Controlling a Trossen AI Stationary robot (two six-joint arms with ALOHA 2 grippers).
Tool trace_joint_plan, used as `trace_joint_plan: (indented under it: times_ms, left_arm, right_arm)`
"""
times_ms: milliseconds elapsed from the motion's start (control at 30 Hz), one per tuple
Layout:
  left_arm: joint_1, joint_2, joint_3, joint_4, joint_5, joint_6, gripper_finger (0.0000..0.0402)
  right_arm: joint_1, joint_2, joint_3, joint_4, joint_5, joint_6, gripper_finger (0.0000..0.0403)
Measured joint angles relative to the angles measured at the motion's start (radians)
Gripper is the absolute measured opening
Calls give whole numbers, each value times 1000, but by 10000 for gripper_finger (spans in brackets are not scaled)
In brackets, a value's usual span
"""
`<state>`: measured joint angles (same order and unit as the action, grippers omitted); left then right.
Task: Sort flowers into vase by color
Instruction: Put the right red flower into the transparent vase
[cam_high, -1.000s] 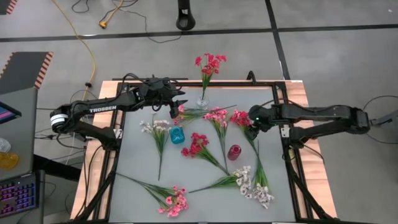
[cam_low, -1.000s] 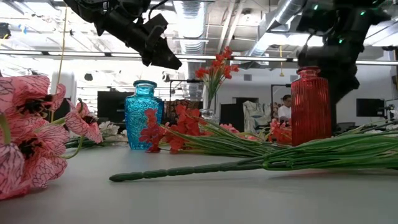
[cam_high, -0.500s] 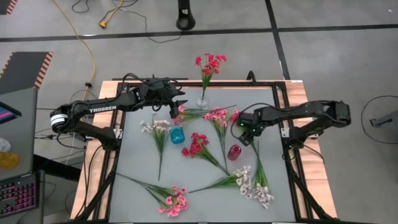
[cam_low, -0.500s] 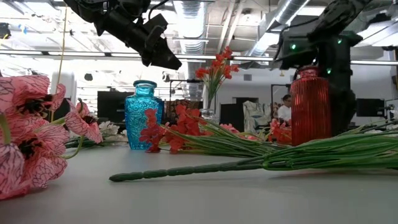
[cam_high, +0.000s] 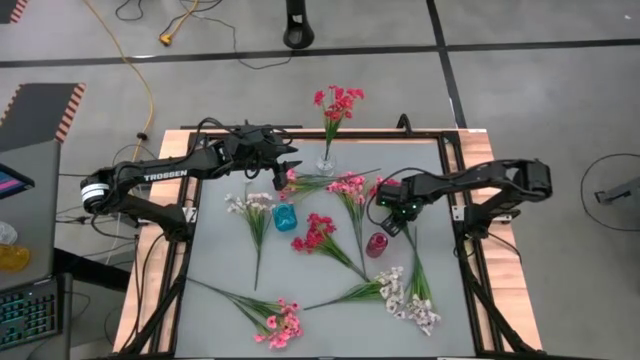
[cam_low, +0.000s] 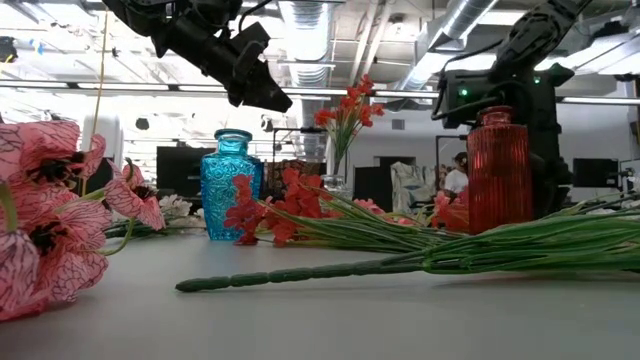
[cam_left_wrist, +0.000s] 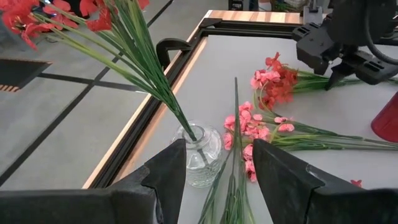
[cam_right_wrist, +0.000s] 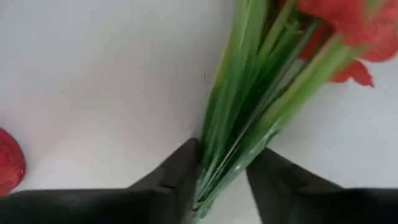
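Several sprigs with red, pink or white blossoms lie flat on the table. One red sprig (cam_high: 335, 105) stands with its stems in the clear vase (cam_high: 326, 163) at the far edge. My left gripper (cam_high: 290, 170) hovers open beside that vase (cam_left_wrist: 199, 155). My right gripper (cam_high: 393, 215) is low over the table, just beyond the red vase (cam_high: 376, 245), and is shut on the green stems of a lying red sprig (cam_high: 385, 188). The blue vase (cam_high: 286, 218) stands mid-table. My right gripper (cam_right_wrist: 224, 180) pinches the red sprig's bundle of green stems (cam_right_wrist: 239, 134) a short way below the blossoms, one finger (cam_right_wrist: 180, 171) on each side. It comes from above, pointing down, across the stems. The sprig lies on the table.
The red vase (cam_low: 499, 170) stands close to my right gripper. A pink sprig (cam_high: 350, 190) and a white sprig (cam_high: 405, 300) lie next to the held one. Another pink sprig (cam_high: 280, 322) lies at the near edge, a white one (cam_high: 250, 205) on the left.
My right gripper has moved down and toward the table's near-left, from above the red blossoms onto the sprig's stems beside the red vase. The left arm and all flowers have kept still.
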<state>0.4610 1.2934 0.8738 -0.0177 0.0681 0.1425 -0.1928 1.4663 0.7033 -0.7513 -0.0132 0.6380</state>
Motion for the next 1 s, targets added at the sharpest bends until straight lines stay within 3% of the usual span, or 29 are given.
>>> trace_joint_plan:
  times_ms: [167,267,533,1000]
  left_arm:
    - [0,0,0,0,0,0,174]
    - [0,0,0,0,0,0,174]
    - [0,0,0,1,0,-10,174]
    - [0,0,0,2,31,-12,174]
  right_arm:
    - [0,-30,0,5,0,-2,61]
    - [0,-48,0,3,0,-2,32]
    - [0,-134,37,2,0,-7,42]
    - [0,-250,243,7,23,-97,41]
